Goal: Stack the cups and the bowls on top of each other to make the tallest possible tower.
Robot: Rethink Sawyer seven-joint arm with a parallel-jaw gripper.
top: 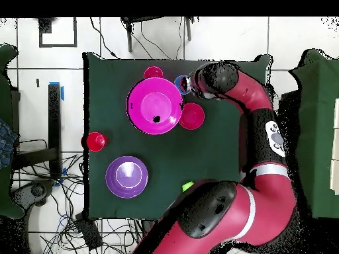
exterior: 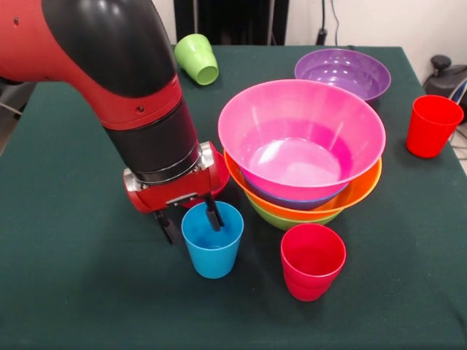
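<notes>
gripper (exterior: 191,219): straddling the rim of the blue cup (exterior: 212,249), one finger dipping inside, the other sitting outside the wall on the arm's side; the jaws are wide open, not yet pinching that wall.

blue cup: standing upright on the green table (exterior: 73,292), near the front edge, just beside the tower.

tower (exterior: 301,149): pink bowl sitting on top, blue, orange and green rims nesting below it; standing mid-table, next to the gripper.

red cup (exterior: 312,261): upright, just in front of the tower, near the blue cup.

second red cup (exterior: 432,125): upright, well apart at the table's side.

green cup (exterior: 198,59): lying on its side at the far edge.

purple bowl (exterior: 342,72): sitting alone behind the tower.

risks, judged: a one-wall pinch may let the cup swing or slip during lifting; the smooth tapered plastic is inviting that. the wide arm is passing close to the pink rim, so a sideways move may be nudging the tower.
</notes>
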